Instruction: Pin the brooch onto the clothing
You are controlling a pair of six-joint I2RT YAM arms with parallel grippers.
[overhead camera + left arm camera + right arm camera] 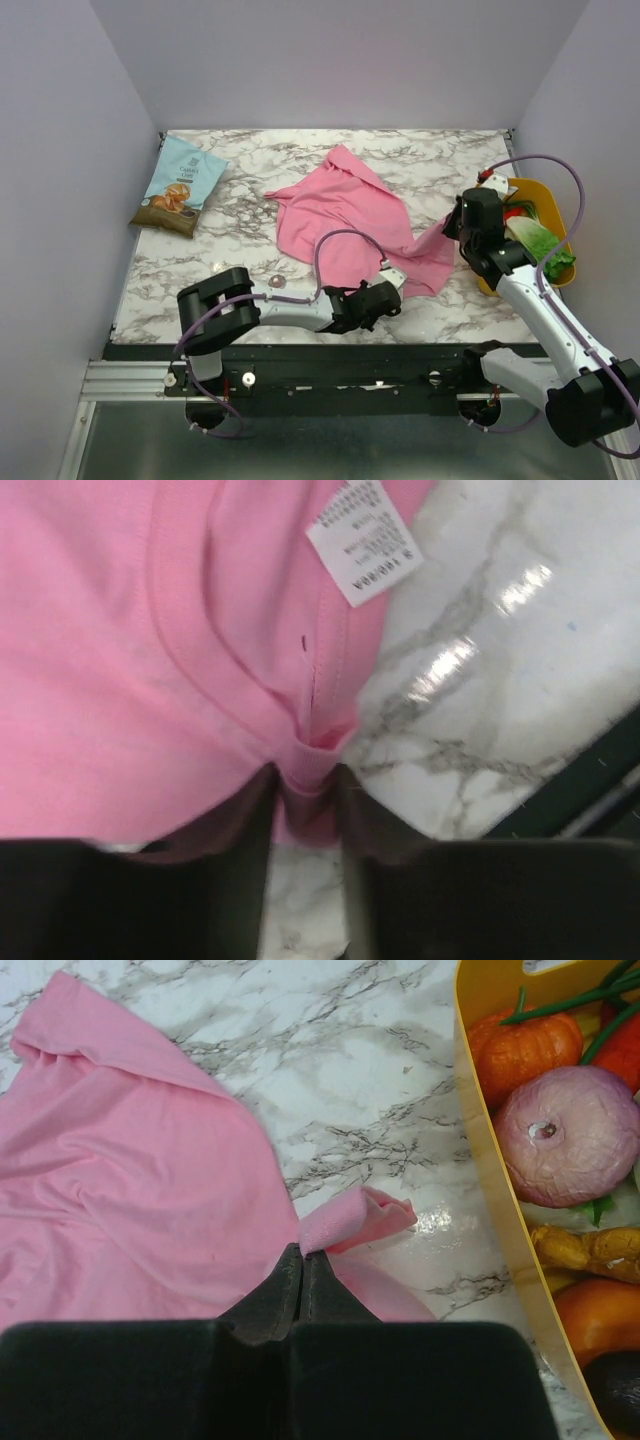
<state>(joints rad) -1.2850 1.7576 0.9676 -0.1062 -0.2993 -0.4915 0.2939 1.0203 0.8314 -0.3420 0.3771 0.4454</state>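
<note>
Brooch (pixel 277 281): small round disc lying flat on the marble table (pixel 440 160), near the front edge, left of the shirt and apart from it, just beyond the left arm's forearm.

Shirt (pixel 345 225): pink, crumpled at mid-table, its right corner drawn out toward the right. In the left wrist view its neckline shows, with a white label (pixel 362 540) at the fabric's right edge, beside bare marble.

Left gripper (pixel 305 780): at the shirt's near edge, jaws partly closed, one on each side of a bunched fold of the neckline seam. The fold fills the gap between the fingers (pixel 250 815).

Right gripper (pixel 303 1260): at the shirt's right corner, jaws fully together and pinching thin fabric. A small rolled tip of cloth stands out just beyond the fingertips.

Surroundings: a yellow tray (pixel 549 189) at the right edge of the table, just right of the right gripper, holds vegetables, among them a purple onion (pixel 565 1135). A blue snack bag (pixel 182 185) lies at far left, well apart from the shirt.
</note>
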